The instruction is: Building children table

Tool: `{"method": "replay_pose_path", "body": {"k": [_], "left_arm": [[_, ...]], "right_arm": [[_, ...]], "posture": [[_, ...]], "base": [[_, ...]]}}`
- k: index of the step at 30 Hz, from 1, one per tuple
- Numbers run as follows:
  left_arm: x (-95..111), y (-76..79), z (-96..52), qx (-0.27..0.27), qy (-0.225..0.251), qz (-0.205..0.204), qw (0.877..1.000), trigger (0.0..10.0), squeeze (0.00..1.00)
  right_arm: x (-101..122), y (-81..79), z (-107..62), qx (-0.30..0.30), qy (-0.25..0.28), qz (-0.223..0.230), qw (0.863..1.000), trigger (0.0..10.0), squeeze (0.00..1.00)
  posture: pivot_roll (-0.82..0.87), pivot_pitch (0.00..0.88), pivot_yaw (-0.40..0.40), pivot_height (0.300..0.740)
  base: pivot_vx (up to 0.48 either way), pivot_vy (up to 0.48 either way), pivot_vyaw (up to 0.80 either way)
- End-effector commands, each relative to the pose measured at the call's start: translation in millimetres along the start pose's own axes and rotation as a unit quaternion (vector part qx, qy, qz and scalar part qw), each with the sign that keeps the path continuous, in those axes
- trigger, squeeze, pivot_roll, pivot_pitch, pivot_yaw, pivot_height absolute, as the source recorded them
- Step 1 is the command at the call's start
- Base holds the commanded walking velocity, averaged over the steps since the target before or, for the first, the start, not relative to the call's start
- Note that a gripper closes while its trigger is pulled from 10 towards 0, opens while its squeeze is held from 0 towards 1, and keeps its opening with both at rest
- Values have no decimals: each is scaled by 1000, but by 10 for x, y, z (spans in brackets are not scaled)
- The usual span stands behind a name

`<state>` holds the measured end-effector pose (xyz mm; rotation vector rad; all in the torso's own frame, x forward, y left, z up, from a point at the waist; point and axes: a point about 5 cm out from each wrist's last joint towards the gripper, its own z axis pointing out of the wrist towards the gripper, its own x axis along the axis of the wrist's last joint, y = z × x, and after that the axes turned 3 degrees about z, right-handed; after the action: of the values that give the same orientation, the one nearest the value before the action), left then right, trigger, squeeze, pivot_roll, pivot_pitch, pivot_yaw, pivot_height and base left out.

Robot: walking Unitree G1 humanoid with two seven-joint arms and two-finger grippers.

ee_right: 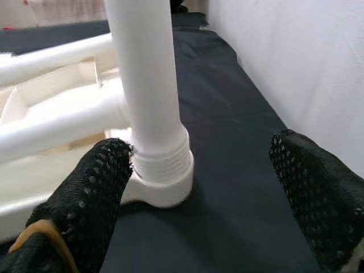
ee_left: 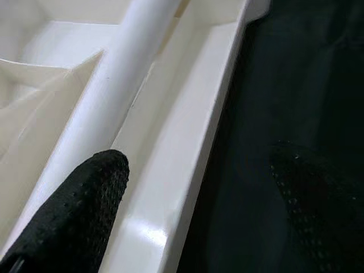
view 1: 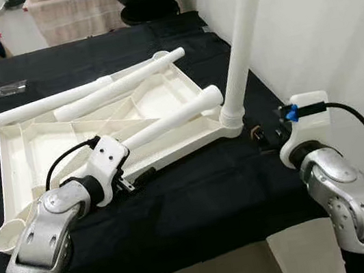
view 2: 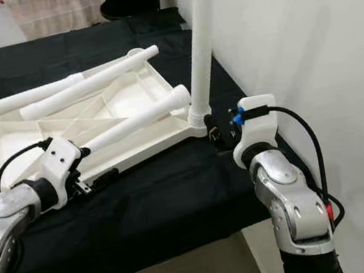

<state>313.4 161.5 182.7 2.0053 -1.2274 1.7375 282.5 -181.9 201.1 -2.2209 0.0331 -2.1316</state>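
The white plastic tabletop (view 1: pixel 162 101) is lying upside down on a black cloth (view 1: pixel 199 203), ribbed underside facing up, with its long side running left to right across the robot's view. The far-right end sits close to the white wall (view 1: pixel 330 23).

1 leg (view 1: pixel 240 44) is already standing upright in the corner socket (view 1: pixel 230 120) at the right front corner, its long axis straight up and going out of the top of the head views. 3 more legs are lying loose across the tabletop. The front leg (view 1: pixel 175 117) runs diagonally, near end down by the left arm and far end pointing up and right toward the upright one. The middle leg (view 1: pixel 119 87) and the back leg (view 1: pixel 32 108) lie roughly parallel to it, both angled low-left to high-right, with the back one sticking out past the left edge of the view.

The left gripper (ee_left: pixel 193 210) is down at the front rim of the tabletop with its fingers spread. One finger (ee_left: pixel 74 216) rests right against the near end of the front leg, the other is over the black cloth, so the rim sits between them.

The right gripper (ee_right: pixel 199 193) is wide open at the base of the upright leg, one finger (ee_right: pixel 91 193) just beside the socket and the other well off to the wall side. It's not clamped on anything.
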Motion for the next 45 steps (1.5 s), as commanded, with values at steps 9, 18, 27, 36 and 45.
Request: {"method": "replay_pose_path", "body": {"k": [9,18,27,36,45], "left_arm": [[7,-266,95,-82,-26,3,996,10000,0],[-18,-635,129,-140,-99,2,985,10000,0],[22,-696,190,-154,-119,16,981,10000,0],[454,-712,344,-184,-61,72,978,10000,0],[384,-425,536,-251,-54,83,963,10000,0]], "right_arm": [[102,-53,4,7,22,21,1000,10000,0],[164,-65,23,-1,33,32,999,10000,0],[178,-90,19,-1,35,36,999,10000,0],[161,-85,31,-4,33,39,999,10000,0],[178,-100,48,-7,36,45,998,10000,0]], "posture": [[20,139,9,740],[24,157,20,740],[20,164,29,740],[31,161,30,740],[26,164,35,740]], "base": [[0,0,0],[0,0,0],[0,0,0],[0,0,0],[0,0,0]]}}
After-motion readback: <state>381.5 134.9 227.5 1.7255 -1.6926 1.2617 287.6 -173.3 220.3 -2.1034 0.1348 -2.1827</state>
